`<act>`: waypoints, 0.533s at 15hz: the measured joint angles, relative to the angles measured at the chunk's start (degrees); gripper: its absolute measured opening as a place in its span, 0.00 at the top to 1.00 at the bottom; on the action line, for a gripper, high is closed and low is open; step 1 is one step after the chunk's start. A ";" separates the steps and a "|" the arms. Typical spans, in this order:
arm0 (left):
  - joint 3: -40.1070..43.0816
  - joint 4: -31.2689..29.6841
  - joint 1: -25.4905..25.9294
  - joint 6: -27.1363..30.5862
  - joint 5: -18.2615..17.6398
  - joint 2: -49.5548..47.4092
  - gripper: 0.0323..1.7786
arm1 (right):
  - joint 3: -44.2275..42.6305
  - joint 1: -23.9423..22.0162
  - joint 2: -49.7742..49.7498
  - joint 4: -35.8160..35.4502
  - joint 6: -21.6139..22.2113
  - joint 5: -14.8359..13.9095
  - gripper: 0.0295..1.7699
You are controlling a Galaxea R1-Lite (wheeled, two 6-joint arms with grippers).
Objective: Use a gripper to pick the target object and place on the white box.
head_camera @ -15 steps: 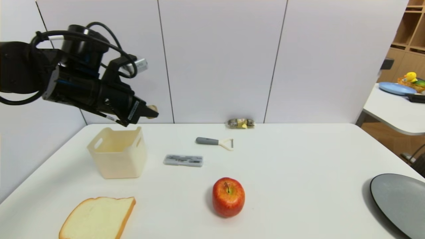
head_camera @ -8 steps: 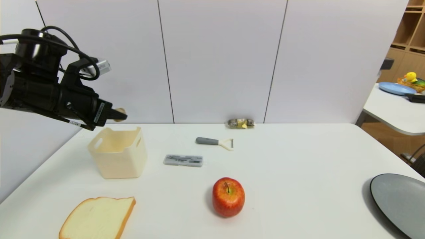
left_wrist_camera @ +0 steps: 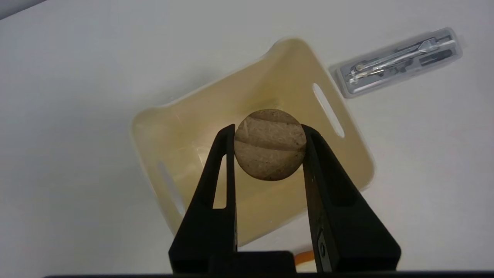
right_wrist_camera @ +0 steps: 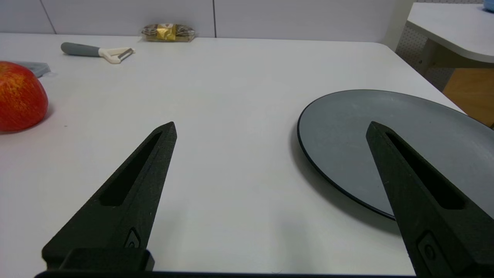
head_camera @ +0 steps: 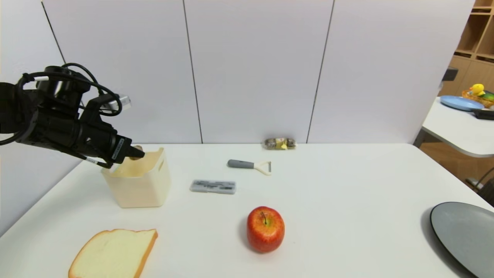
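The left gripper (left_wrist_camera: 269, 133), a black robot hand with pointed fingers, has its jaws pinching the small tan-brown stubby cylinder (left_wrist_camera: 269, 144) by its curved sides, holding it in the air over the open mouth of the cream-white square plastic bin (left_wrist_camera: 349, 170) that stands near the left edge of the white surface (head_camera: 347, 185).

The main risk, as I judge it, lies in the release. In the head view the cylinder (head_camera: 135, 151) sits close above the bin's (head_camera: 141, 185) far rim rather than plainly over its middle, so if the jaws part here it might clip the rim and bounce out towards the left edge of the surface. A round piece could also roll or rebound off the tapered walls. Dropping lower invites a different fault: the fingers could knock the light bin and shove or tip it.

The cylinder shows a flat, round end face to the left wrist camera, fibrous and matt, with one darker band running across it. It is far smaller than the bin's opening.

The right gripper (right_wrist_camera: 270, 129) hangs idle low over the right end of the surface, jaws spread wide, beside a dark grey round plate (right_wrist_camera: 386, 146).
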 joint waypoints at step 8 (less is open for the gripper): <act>-0.09 -0.24 0.09 -0.29 -0.06 5.08 0.68 | 0.00 0.00 0.00 0.00 0.00 0.00 0.04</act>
